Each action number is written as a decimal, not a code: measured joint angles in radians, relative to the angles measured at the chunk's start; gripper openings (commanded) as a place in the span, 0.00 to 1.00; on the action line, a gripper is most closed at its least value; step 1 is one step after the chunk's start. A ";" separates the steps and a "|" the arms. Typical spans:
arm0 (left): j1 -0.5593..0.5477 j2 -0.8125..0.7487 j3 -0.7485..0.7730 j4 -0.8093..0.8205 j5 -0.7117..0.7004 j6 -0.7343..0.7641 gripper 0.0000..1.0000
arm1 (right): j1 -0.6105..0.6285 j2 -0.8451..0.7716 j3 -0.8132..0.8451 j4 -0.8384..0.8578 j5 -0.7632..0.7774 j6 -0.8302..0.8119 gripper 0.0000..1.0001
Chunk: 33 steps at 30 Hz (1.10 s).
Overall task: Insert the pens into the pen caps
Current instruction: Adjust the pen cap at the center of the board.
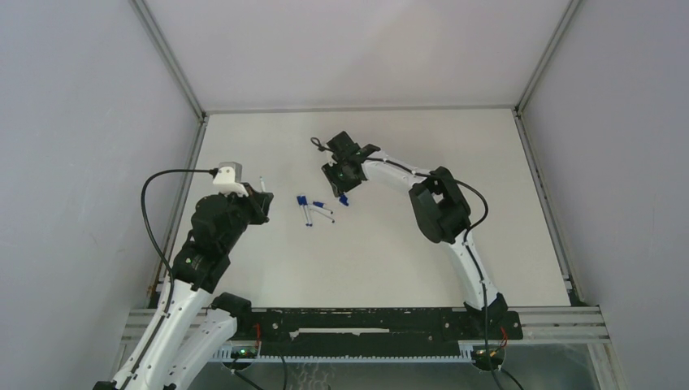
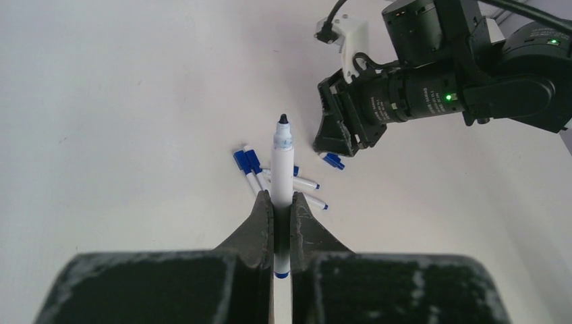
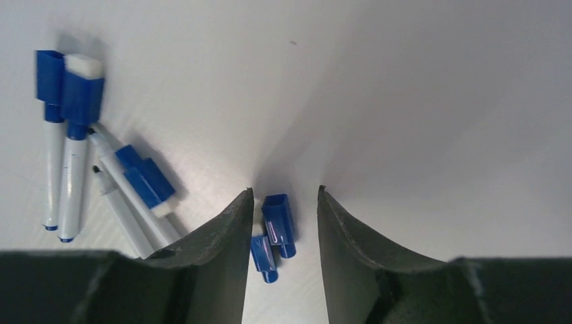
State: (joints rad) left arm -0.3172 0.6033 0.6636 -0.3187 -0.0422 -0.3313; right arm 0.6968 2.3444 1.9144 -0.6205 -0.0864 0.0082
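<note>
My left gripper [image 2: 282, 200] is shut on a white pen [image 2: 282, 158] whose dark bare tip points away from the wrist. In the top view this gripper [image 1: 257, 201] is left of the table's middle, with the pen [image 1: 262, 181] sticking out toward the back. My right gripper [image 3: 283, 192] is open and low over the table, its jaws on either side of two loose dark blue caps [image 3: 278, 217] lying side by side and touching neither. In the top view it [image 1: 341, 192] hovers over the caps [image 1: 344, 201]. Several more pens [image 3: 67, 155] lie clustered to its left.
The pen cluster [image 1: 313, 211] lies between the two grippers; some of these pens wear blue caps [image 3: 79, 96], and two show bare dark tips [image 3: 99, 170]. The right arm's elbow [image 1: 439, 207] stands right of centre. Metal frame rails [image 1: 357, 108] and grey walls border the white table.
</note>
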 measured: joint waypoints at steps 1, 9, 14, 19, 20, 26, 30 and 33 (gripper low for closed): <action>0.000 0.002 0.000 0.000 0.000 0.000 0.00 | -0.011 -0.008 -0.014 0.006 0.000 0.010 0.45; 0.000 0.014 0.000 -0.001 0.000 0.000 0.00 | -0.080 -0.057 -0.097 0.033 0.000 0.074 0.49; 0.000 0.017 0.000 -0.002 0.000 0.000 0.00 | -0.101 -0.064 -0.108 0.037 0.000 0.095 0.48; 0.000 0.019 0.000 -0.003 0.000 0.000 0.00 | -0.105 -0.079 -0.134 0.048 -0.001 0.103 0.49; 0.000 0.019 0.000 -0.004 0.000 0.000 0.00 | -0.106 -0.083 -0.140 0.049 -0.002 0.103 0.49; 0.000 0.025 0.000 -0.006 0.000 0.000 0.00 | -0.102 -0.105 -0.162 0.052 -0.019 0.101 0.52; 0.000 0.024 0.000 -0.006 0.000 0.000 0.00 | -0.086 -0.138 -0.166 0.059 -0.014 0.085 0.53; 0.000 0.023 0.000 -0.006 0.000 0.000 0.00 | -0.061 -0.174 -0.166 0.079 -0.012 0.066 0.53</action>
State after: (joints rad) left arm -0.3172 0.6266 0.6636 -0.3248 -0.0425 -0.3313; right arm 0.6353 2.1708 1.7481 -0.5415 -0.0982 0.0738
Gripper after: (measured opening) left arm 0.049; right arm 0.524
